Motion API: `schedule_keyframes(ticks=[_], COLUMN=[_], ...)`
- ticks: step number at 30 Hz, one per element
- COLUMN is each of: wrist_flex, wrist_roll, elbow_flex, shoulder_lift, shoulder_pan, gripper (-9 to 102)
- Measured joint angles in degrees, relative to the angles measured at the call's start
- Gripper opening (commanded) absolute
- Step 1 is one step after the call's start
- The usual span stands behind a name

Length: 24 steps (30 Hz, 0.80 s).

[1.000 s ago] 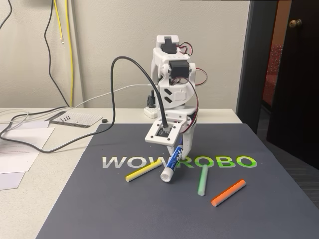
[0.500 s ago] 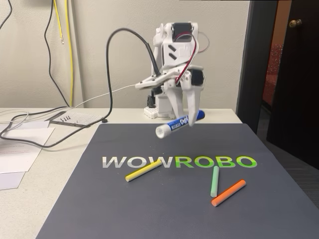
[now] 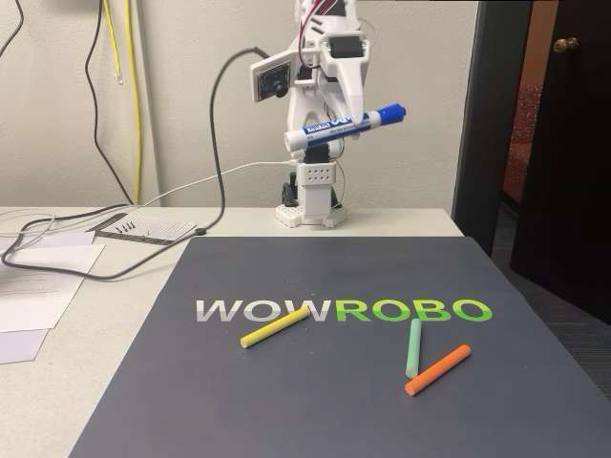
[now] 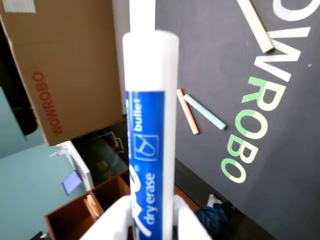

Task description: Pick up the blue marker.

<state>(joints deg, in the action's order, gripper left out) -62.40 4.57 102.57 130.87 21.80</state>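
Blue-capped fat white marker (image 3: pixel 344 124), label reading "bullet dry erase", is squeezed tight in the white gripper (image 3: pixel 336 122), high above the dark mat (image 3: pixel 286 401) printed "WOWROBO".

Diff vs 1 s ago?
The end effector lifted the blue marker off the mat to high above the arm base. The green stick got nudged, now touching the orange stick. The yellow stick stayed put.

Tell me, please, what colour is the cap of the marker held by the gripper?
Blue; the blue marker shows its cap best in the fixed view, at its right end.
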Motion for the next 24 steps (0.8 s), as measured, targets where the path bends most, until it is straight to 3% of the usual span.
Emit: schedule_keyframes(ticks=[7,24], wrist_flex=[7.73,8.26], wrist_roll=[0.26,-2.64], elbow_flex=[16.17,17.58], shoulder_lift=[11.07,13.1], shoulder_pan=[-2.9,-7.47], gripper=[0,0])
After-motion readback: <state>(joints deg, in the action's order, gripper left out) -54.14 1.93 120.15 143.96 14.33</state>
